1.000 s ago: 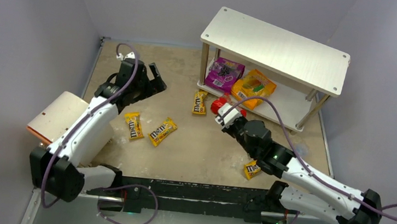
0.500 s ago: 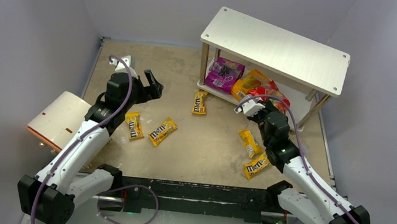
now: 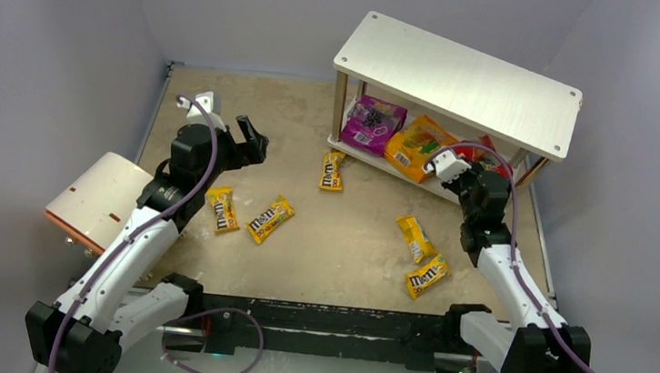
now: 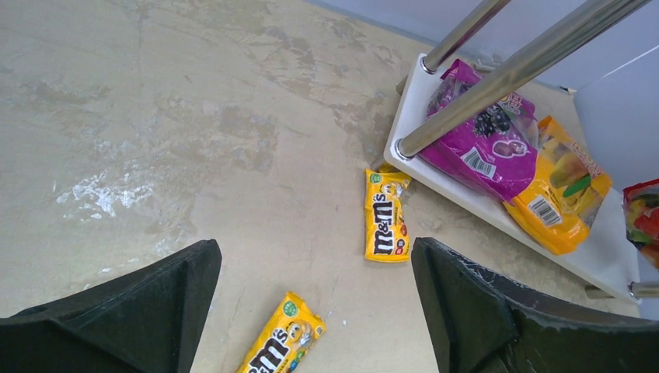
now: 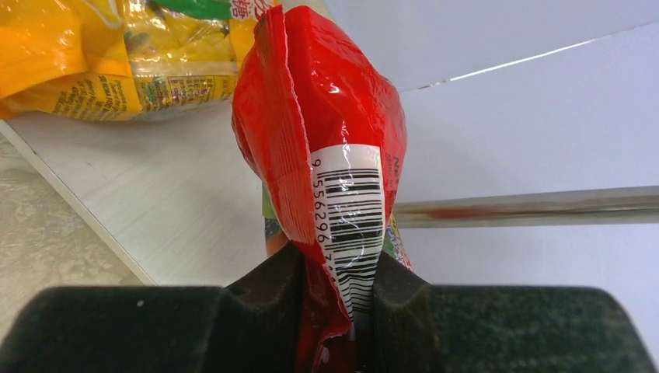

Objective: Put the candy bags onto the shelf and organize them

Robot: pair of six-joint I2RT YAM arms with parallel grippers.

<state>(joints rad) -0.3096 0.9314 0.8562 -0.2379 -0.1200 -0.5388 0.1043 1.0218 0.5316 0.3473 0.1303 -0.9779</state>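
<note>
Red bag (image 5: 326, 116) pinched in my right tool (image 5: 330, 291), long axis pointing straight ahead over the shelf (image 5: 155, 210) bottom board, beside the orange bag (image 5: 93, 70).

The shelf (image 3: 460, 80) fills the far right corner, and reach goes in low under its top, between the corner posts (image 3: 339, 105). Inside, the purple pouch (image 3: 373, 123) and orange pouch (image 3: 417, 146) take the left half. The right gripper (image 3: 463, 167), pinching the red pouch (image 3: 494, 155), takes the right end. The tabletop (image 3: 358, 235) lies open toward the far left corner. Yellow packets (image 3: 269, 218) dot the middle, and a cylinder (image 3: 97, 196) blocks the left edge.
</note>
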